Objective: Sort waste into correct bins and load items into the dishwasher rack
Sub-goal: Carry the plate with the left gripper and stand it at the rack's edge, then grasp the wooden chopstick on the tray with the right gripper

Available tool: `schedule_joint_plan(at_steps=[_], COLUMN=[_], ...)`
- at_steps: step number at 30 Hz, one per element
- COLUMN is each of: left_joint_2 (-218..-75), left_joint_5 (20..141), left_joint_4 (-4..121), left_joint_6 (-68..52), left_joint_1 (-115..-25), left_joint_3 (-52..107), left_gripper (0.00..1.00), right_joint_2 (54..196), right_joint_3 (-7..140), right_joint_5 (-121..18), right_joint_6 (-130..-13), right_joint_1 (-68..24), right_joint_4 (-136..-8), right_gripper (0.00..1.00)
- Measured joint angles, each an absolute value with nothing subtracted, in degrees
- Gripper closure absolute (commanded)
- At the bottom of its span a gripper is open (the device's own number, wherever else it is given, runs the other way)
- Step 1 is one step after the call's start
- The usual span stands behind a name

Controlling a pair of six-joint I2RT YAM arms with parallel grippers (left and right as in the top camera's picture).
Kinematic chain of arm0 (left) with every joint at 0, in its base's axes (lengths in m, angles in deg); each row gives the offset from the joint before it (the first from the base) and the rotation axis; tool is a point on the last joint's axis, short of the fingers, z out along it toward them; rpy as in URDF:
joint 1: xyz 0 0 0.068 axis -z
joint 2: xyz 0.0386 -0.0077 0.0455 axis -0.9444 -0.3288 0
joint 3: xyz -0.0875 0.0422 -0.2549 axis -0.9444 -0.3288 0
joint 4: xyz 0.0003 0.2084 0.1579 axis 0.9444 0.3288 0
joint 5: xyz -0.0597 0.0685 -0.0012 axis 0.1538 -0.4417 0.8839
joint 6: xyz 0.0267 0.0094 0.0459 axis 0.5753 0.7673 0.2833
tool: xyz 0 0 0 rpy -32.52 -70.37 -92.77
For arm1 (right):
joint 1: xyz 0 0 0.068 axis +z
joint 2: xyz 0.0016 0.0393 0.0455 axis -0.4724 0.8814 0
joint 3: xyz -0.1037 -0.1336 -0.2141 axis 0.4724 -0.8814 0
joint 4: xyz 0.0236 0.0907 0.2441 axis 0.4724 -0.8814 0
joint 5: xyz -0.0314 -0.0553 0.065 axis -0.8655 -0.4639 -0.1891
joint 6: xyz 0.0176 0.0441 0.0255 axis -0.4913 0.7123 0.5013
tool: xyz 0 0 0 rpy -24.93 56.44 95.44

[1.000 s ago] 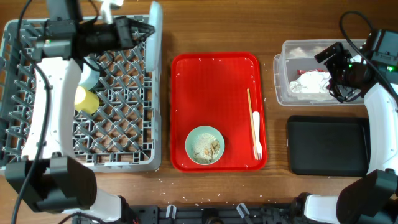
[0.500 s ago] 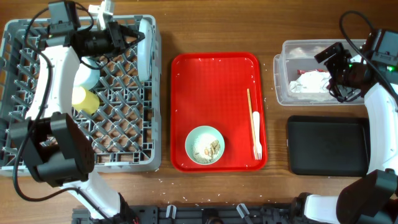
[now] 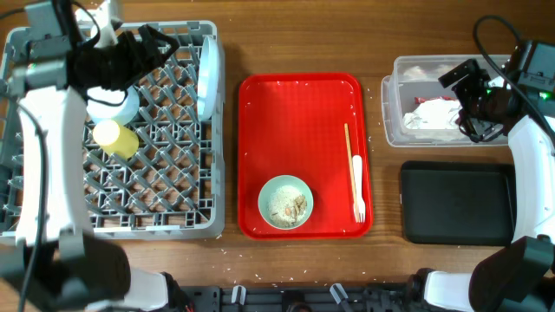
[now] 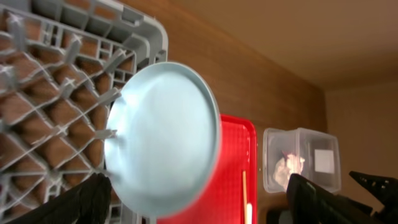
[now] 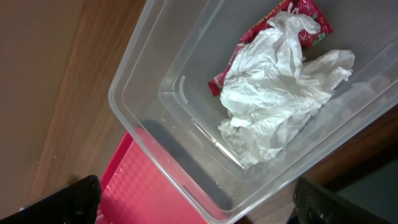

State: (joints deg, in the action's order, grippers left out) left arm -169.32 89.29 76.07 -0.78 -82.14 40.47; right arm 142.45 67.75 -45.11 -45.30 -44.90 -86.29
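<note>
Left of frame: grey rack (image 3: pixel 156 182) with yellow cup (image 3: pixel 115 139) inside. Upper left: left gripper (image 3: pixel 173 45), jaws spread wide, gripping nothing, just beside pale blue plate (image 3: pixel 206 74) standing on edge in rack. Centre: red tray (image 3: pixel 295 130) carrying bowl (image 3: pixel 285 202), chopsticks (image 3: pixel 348 147), fork (image 3: pixel 357 186). Upper right: right gripper (image 3: pixel 461 104), jaws wide apart, empty, over clear tub (image 3: pixel 390 121) containing napkin (image 5: pixel 273 106) and wrapper (image 5: pixel 309 14).

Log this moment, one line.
left gripper open | pale blue round plate standing in grey plastic rack | right gripper open over clear plastic tub
</note>
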Motion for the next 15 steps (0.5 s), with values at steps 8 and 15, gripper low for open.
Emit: schedule_joint_plan(at_steps=[8,15], left_joint_2=[-162.26,-163.46], left_joint_5=[82.86,80.53], left_joint_4=[94.82,93.88], left_joint_6=[-0.8,-0.8], left_joint_1=[-67.32,-54.53], left_joint_3=[40.58,36.71], left_gripper=[0.0,0.0], right_joint_2=[142.45,142.45], right_joint_3=[67.75,67.75], right_joint_5=[-45.11,-45.11], right_joint_6=[-45.3,-45.33], right_joint_1=[-44.9,-44.9], right_joint_4=[-86.4,-86.42], right_gripper=[0.0,0.0])
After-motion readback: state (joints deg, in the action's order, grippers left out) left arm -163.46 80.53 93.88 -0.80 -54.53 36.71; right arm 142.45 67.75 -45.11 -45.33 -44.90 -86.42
